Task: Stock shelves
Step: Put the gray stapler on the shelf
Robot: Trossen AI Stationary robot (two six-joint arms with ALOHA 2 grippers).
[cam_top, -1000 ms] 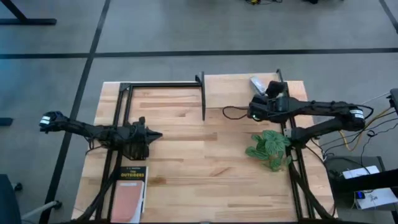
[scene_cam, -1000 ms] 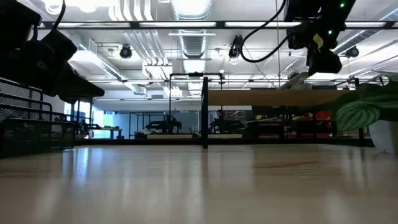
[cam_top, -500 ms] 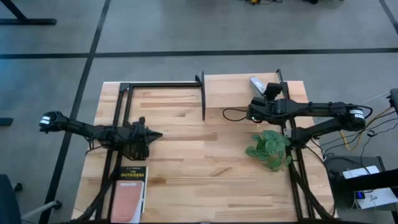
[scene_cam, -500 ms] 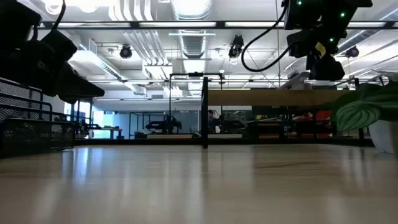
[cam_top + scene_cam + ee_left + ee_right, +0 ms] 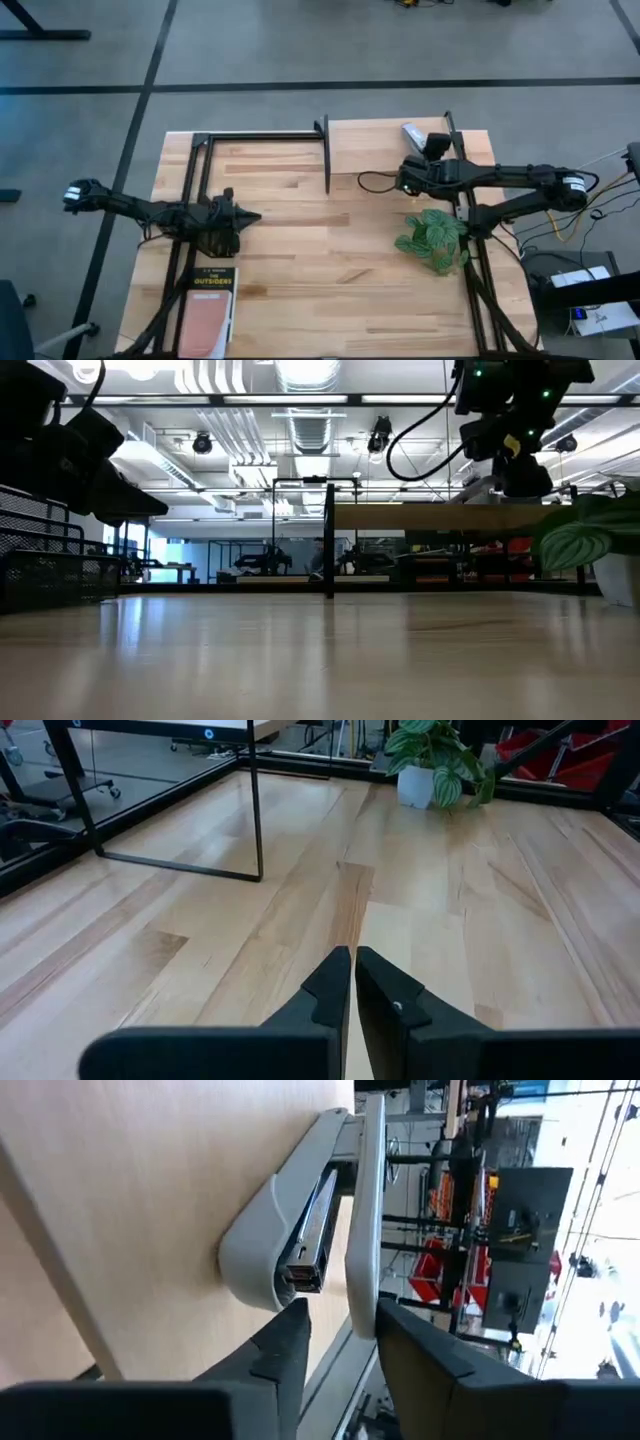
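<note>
Grey floor [image 5: 90,120] crossed by dark lines surrounds the table; ceiling tube lights [image 5: 300,399] and ducts overhead.

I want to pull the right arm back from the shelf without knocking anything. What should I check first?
1. Right pincer open: ok, its fingers are spread.
2. Stapler free of the fingers: no, the near end of one of its arms reaches between the fingertips.
3. Stapler resting on the shelf: ok, it lies flat on the light wood board.
4. Left pincer out of the way: ok, it is shut and over the table's left side, far from the shelf.
5. Plant clear of the right arm: cannot tell, in the high view its leaves sit right against the arm.
</note>
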